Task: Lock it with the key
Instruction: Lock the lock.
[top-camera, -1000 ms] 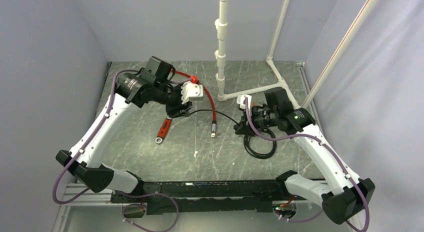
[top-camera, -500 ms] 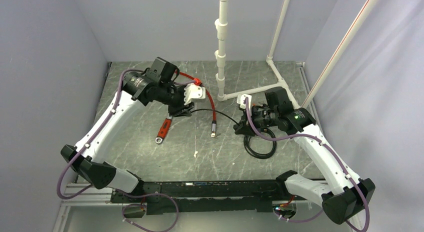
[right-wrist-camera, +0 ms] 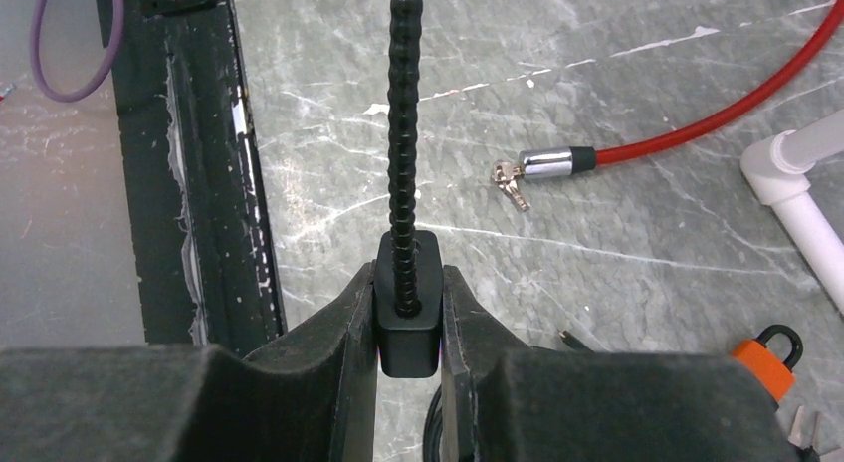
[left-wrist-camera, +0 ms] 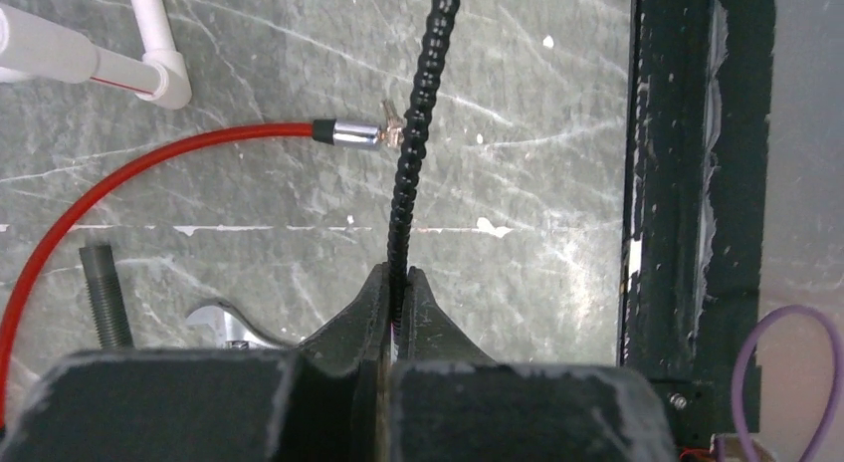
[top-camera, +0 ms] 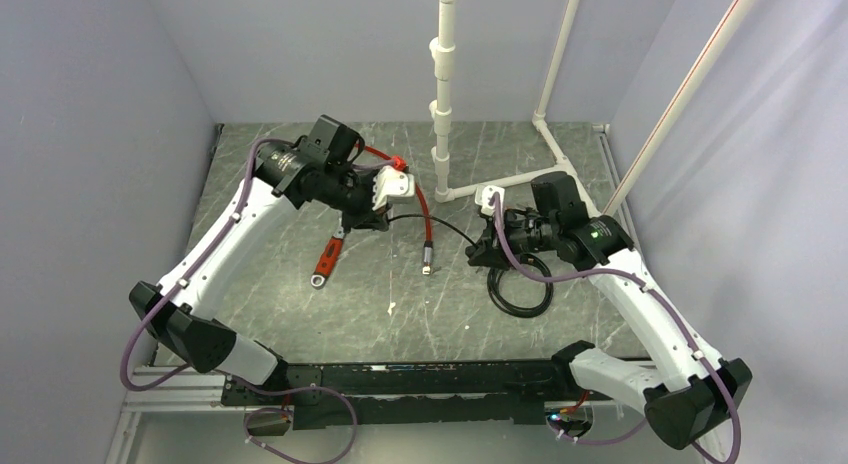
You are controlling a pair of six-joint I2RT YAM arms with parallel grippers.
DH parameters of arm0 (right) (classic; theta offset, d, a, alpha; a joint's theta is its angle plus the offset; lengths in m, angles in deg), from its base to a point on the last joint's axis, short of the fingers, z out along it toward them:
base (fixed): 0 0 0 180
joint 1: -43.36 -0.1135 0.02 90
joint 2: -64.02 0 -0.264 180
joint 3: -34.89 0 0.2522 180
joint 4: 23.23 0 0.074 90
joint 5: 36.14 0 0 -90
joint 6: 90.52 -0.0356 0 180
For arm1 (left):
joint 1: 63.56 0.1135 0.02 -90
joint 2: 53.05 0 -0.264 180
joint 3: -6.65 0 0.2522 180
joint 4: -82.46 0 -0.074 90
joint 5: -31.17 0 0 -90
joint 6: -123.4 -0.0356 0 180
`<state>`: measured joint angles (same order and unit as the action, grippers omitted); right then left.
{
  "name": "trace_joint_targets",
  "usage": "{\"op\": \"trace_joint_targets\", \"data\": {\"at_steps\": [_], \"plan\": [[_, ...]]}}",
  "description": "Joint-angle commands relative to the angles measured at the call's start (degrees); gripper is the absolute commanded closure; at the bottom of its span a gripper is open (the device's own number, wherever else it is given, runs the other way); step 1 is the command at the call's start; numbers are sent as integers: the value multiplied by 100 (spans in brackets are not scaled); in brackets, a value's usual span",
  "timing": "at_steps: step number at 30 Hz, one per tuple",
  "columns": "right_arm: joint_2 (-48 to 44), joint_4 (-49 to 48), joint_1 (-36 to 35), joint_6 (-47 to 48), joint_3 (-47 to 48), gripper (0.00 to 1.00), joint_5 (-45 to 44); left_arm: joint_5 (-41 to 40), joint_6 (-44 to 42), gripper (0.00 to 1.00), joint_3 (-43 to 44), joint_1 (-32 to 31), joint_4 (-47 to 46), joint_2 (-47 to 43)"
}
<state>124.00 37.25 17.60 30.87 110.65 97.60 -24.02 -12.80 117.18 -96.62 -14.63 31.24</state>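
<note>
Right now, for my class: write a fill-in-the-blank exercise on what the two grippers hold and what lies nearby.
The left gripper is ___ on the cord.
The right gripper holds the cord by its ___ head.
The cable with the metal tip is ___.
The padlock is ___.
Missing words: shut; black; red; orange.

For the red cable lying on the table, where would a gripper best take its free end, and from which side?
By the silver metal sleeve at its tip, from straight above, closing across its narrow width. It lies flat on the table and looks straight and rigid, unlike the curving red cable behind it.
</note>
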Motion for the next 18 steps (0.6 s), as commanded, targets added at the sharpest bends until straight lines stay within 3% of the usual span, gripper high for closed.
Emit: {"op": "trace_joint_targets", "data": {"at_steps": [1, 6, 12, 18], "plan": [[-266, -925, -23, -388, -94, 100, 135, 591, 749, 100, 77, 1, -610, -167], [-547, -2376, -25, -1269, -553, 100, 132, 1278, 2541, 100, -864, 6, -2735, -961], [-611, -4493, -25, -2650, -882, 100, 197, 1347, 4677, 100, -1829, -68, -5521, -1457], [-623, -5727, -45, -3332, -1083, 100, 342, 1151, 5423, 100, -2085, -486, -6799, -1406]]}}
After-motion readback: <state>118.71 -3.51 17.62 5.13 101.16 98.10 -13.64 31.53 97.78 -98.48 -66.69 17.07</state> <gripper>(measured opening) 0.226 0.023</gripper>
